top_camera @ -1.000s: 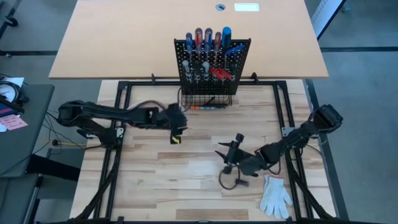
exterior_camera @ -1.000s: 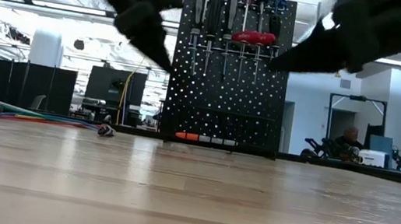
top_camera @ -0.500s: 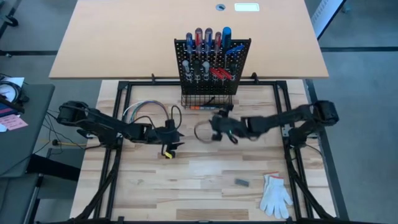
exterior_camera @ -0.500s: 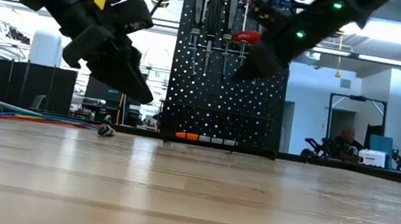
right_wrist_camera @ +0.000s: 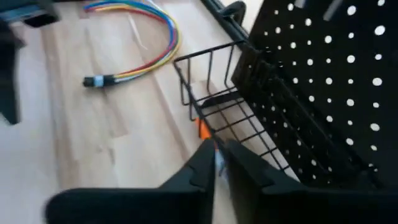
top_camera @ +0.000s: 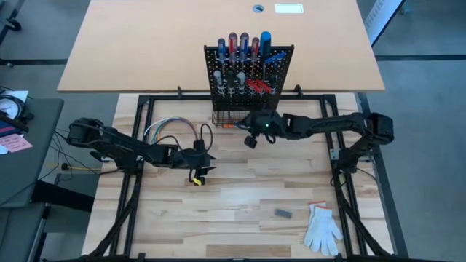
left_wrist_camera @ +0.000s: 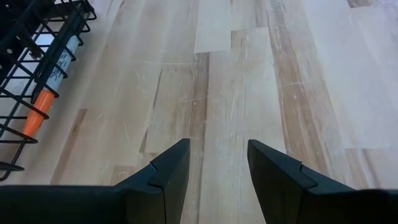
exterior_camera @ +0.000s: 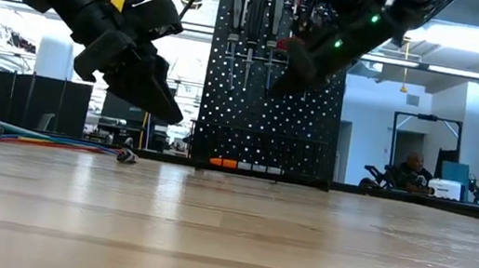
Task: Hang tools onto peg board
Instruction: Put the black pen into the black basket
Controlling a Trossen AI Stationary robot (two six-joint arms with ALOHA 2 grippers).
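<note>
The right end effector has swung from the table's front up to the peg board, its fingers now together.

White glove, wire loop, maybe clip.

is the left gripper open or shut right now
Open. In the left wrist view the left gripper has its two dark fingers apart, bare wooden tabletop showing between them, nothing held.

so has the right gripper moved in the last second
Yes. In the high view the right gripper has gone from near the white glove up the table to just in front of the peg board.
</note>
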